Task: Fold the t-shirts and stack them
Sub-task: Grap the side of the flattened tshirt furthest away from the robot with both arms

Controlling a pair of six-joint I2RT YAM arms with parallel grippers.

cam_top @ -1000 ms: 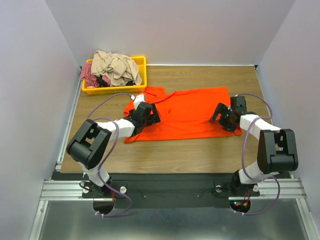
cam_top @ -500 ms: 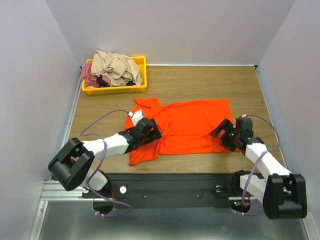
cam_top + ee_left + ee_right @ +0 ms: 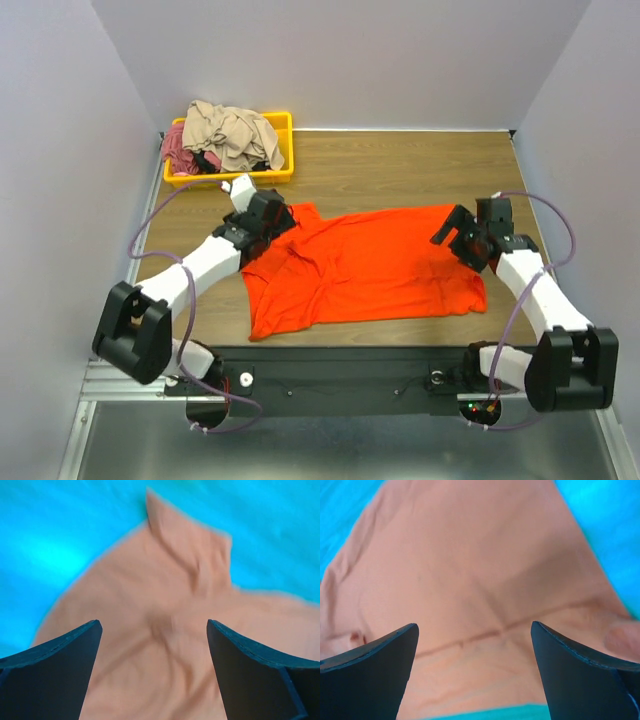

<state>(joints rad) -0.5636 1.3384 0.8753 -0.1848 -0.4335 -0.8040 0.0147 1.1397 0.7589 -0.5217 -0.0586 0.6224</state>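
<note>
at the far left of the bench (image 3: pixel 400 160) a yellow tray (image 3: pixel 240 180) is seen, and a beige-tan shirt (image 3: pixel 232 130) and a dusty-pink shirt (image 3: pixel 178 152) are heaped in it, not yet folded. just in front of the tray, the left tool (image 3: pixel 272 218) is held over the collar end of the orange-red shirt (image 3: pixel 370 265). its fingers are spread wide, and in the left wrist view only blurry cloth is seen between them, so nothing is gripped. it cannot be told if the cloth is touched. the orange-red shirt is laid out flat in the middle of the bench, well apart from the shirts in the tray. its long side is stretched from left to right, with the collar at the left and the bottom hem at the right, and one sleeve is pointed toward the near edge. over the far right corner, by the hem, the right tool (image 3: pixel 455 235) is held, also wide open and with nothing in it. so each end of the shirt is matched with the arm on its own side. it is guessed that the far edge will need to be pinched at both ends and brought toward the near edge for a first fold along the long side.
</note>
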